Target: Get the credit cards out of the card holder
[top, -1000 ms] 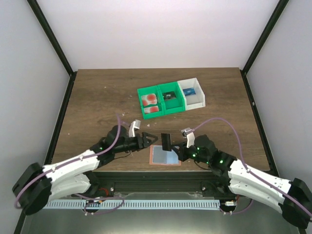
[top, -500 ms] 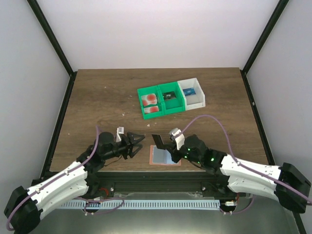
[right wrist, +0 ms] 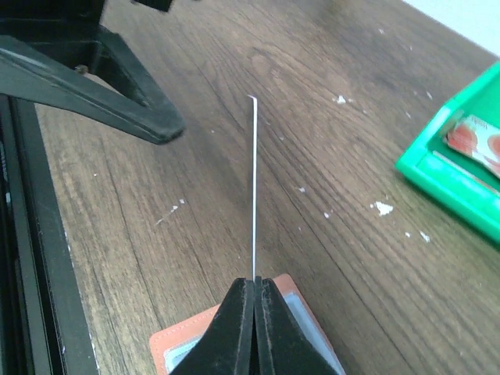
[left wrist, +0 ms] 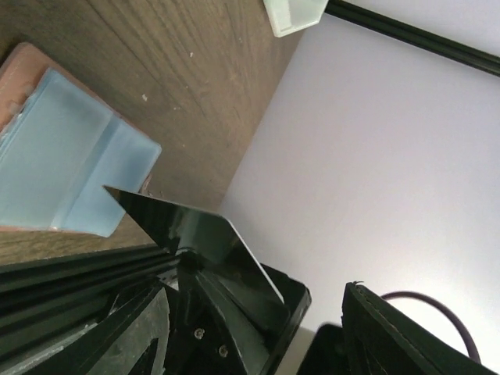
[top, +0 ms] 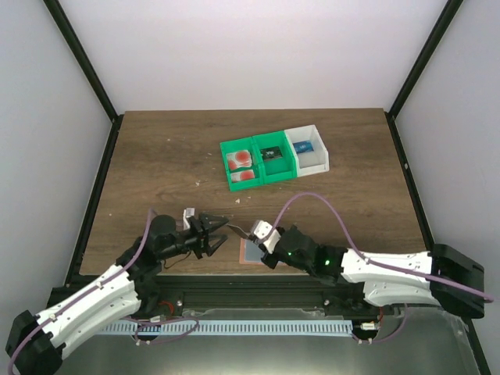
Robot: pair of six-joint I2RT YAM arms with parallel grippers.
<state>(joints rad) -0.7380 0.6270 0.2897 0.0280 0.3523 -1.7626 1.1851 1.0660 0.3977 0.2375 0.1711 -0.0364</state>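
**One card out, held above the open card holder**

The right gripper (right wrist: 254,287) is clamped on the lower edge of a single card (left wrist: 197,233). The right wrist view shows this card edge-on and upright, and it is clear of the pockets. The card holder (left wrist: 58,156) lies spread open on the tabletop (top: 156,156) at the lower centre of the overhead frame, directly beneath that gripper. Its blue-grey panels face up inside a salmon rim. Whether more cards remain in the pockets cannot be told, since the panels in view look flat and plain.

The left gripper (top: 220,233) stands just left of the card with its fingers spread and nothing between them. It points toward the card but does not touch it.

The step in hand appears to be the removal of one card, with the extraction itself done and the placing not yet done. Other cards (top: 241,166), pale with red-orange blots, lie in the left compartment of the green bin (top: 269,178) at the upper centre of the frame, well apart from the holder.

The next move probably calls for carrying the held card there, or passing it to the waiting left gripper. Either way the grip on the thin edge must stay firm and the card must be kept from twisting.
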